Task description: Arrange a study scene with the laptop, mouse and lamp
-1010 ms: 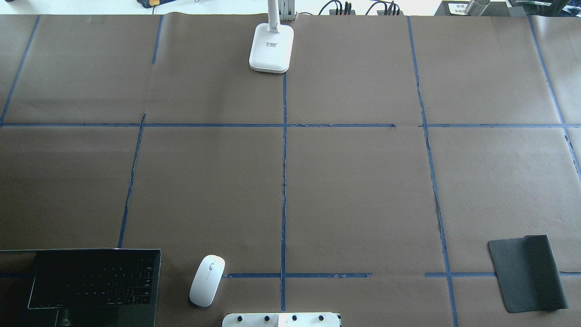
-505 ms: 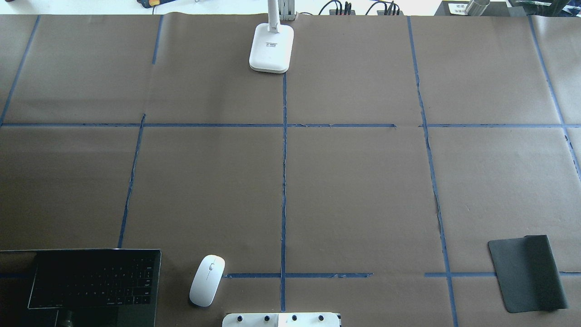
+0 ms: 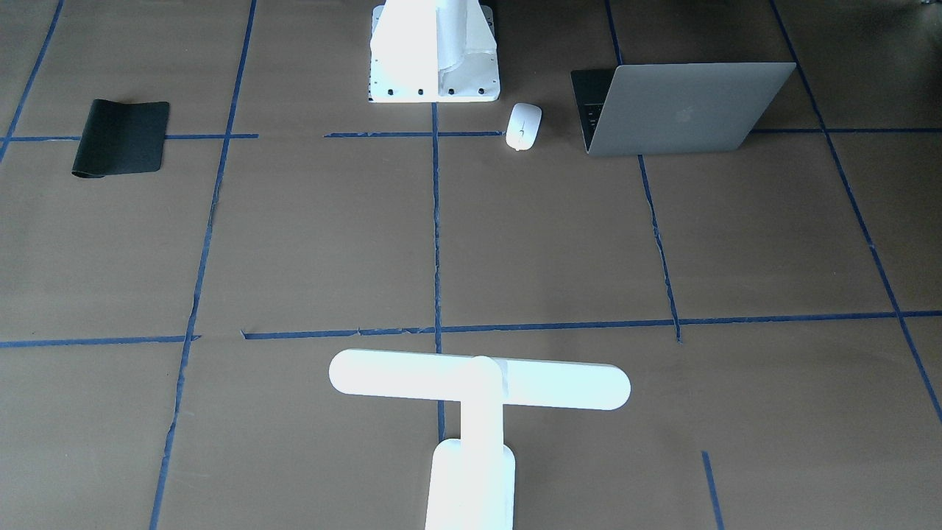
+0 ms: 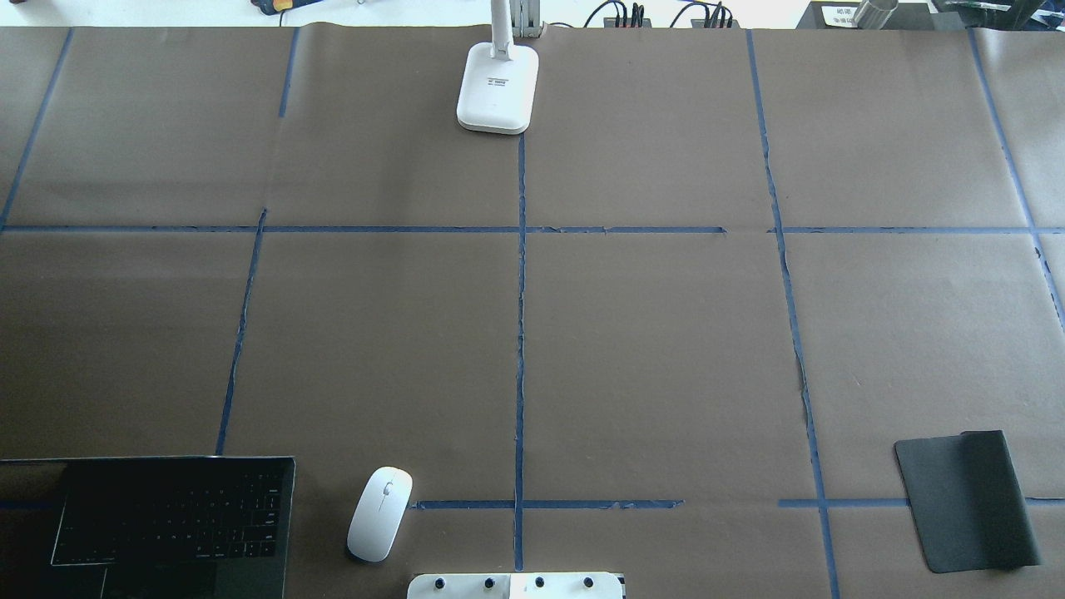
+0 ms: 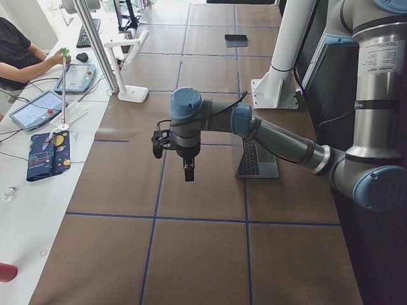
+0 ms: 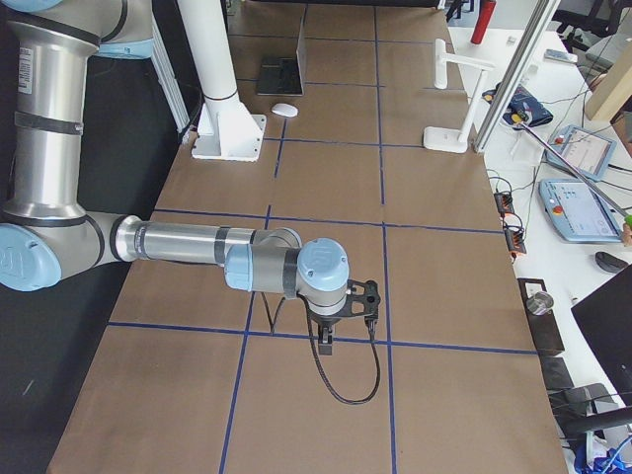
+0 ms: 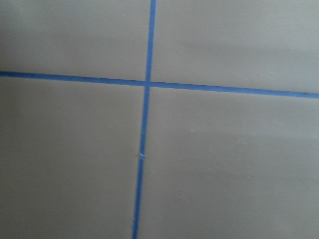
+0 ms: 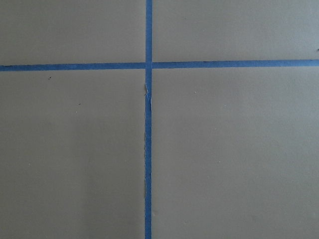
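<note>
Showing laptop (image 3: 684, 110) lid logo (lamp (image 4: 497, 96) label unreadable) | mouse (image 3: 523, 126) beside | left fingers (image 5: 189, 173), right fingers (image 6: 326, 343): cannot tell

Overhead: laptop (image 4: 166, 520), left of the pedestal (image 4: 516, 586), is clipped by the bottom and left edges. The pedestal itself is a sliver at the bottom edge. Lamp (image 4: 497, 87), straight across the table (image 4: 666, 333) from the pedestal, loses its stem and bar past the top edge.
Front view: lamp base cut at the bottom, pedestal top cut.
Left tool (image 5: 189, 171) and right tool (image 6: 326, 341) show only in the side views, so can't tell how the jaws stand.
Left wrist view is soft.
</note>
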